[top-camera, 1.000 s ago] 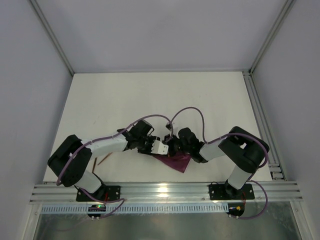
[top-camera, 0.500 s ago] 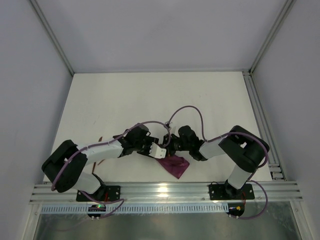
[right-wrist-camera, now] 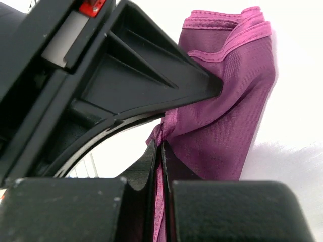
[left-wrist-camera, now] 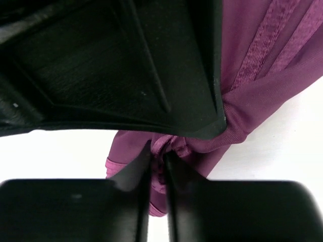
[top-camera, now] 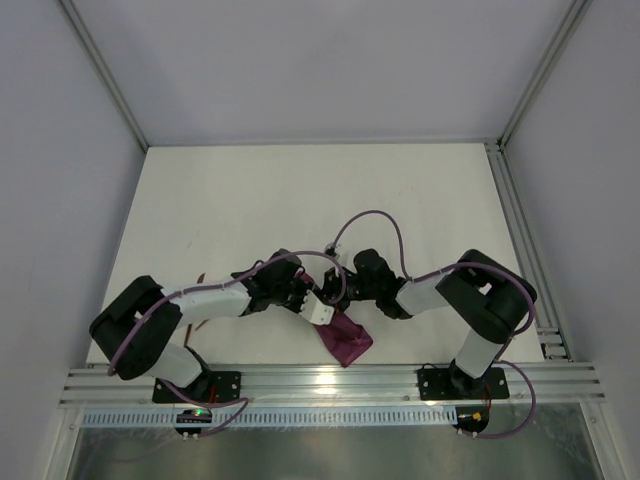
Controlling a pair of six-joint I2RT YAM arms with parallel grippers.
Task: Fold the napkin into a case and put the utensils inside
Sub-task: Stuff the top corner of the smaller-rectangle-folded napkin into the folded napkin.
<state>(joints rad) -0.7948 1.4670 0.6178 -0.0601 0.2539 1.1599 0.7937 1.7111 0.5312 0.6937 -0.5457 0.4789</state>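
Both pinch the napkin [top-camera: 346, 338]: the left end effector [left-wrist-camera: 157, 156] and right end effector [right-wrist-camera: 159, 148] are each closed on a gathered fold. No case is formed yet. The utensils [top-camera: 199, 326] lie well left of the napkin, not yet inside.

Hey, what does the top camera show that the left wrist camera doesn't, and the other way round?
Only the top view shows both arms whole, the left gripper and right gripper meeting low over the white table, and the napkin as a small bunched bundle beside them. Only the left wrist view shows a fold pinched between the left gripper's nearly closed fingers, the hem stitching, and the right gripper's black finger pressing into the cloth. Both show the purple napkin caught between the two grippers.
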